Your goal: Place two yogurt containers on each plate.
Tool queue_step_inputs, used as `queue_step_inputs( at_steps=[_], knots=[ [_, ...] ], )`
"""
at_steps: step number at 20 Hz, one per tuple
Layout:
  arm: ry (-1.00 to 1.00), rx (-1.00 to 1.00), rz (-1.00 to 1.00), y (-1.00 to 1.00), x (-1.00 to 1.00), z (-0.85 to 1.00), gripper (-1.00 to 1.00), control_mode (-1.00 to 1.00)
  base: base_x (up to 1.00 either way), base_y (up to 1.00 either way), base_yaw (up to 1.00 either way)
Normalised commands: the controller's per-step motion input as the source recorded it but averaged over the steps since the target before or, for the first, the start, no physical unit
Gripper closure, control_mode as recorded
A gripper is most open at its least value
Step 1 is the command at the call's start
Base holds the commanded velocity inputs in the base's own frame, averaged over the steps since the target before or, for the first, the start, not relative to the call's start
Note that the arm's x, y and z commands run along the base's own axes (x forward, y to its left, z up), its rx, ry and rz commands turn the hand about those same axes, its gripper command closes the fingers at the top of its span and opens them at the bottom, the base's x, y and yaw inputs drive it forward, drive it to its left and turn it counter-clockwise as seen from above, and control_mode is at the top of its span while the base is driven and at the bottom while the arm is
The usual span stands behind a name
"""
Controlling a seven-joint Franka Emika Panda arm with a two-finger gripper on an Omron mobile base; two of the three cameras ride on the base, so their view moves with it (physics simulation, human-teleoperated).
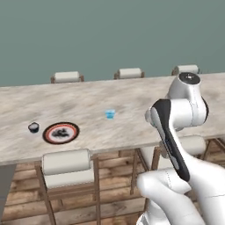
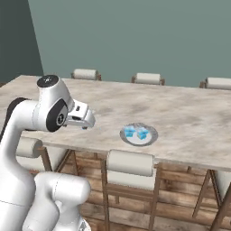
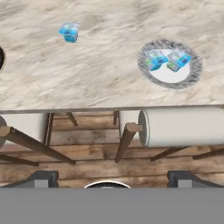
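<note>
long pale marble-look table point(image 1: 88, 105) in front of me, teal wall behind, chairs point(image 1: 67, 169) tucked in along both long edges, wood floor underneath. my gripper point(image 2: 85, 120) hangs out past the near edge of the table, jaws spread wide with nothing between them; in the hand view the two dark fingertips point(image 3: 41, 178) sit far apart at the bottom.

the grey plate point(image 2: 139, 134) sits close to the near edge, and it's carrying two light blue yogurt cups point(image 3: 166, 60), lying side by side and touching. the red-ringed plate point(image 1: 61, 132) is farther down the same near edge, and i see no cup on it. a dark cup point(image 1: 34, 128) stands just beside that plate, on its far-end side, apart from the rim. one more light blue cup point(image 1: 110, 114) stands alone out toward the middle of the table, between the two plates and well apart from both.
</note>
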Motion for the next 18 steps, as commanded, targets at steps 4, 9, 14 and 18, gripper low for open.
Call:
queue_step_inputs(
  at_steps=[4, 9, 14, 18],
  knots=[
    [0.0, 0.0, 0.0, 0.0, 0.0, 0.0, -1.0, 1.0, 0.12, 0.88, 0.0],
    [0.0, 0.0, 0.0, 0.0, 0.0, 0.0, -1.0, 1.0, 0.54, 0.44, 0.0],
    [0.0, 0.0, 0.0, 0.0, 0.0, 0.0, -1.0, 1.0, 0.21, 0.52, -0.01],
    [0.0, 0.0, 0.0, 0.0, 0.0, 0.0, -1.0, 1.0, 0.04, 0.51, -0.09]
  ],
)
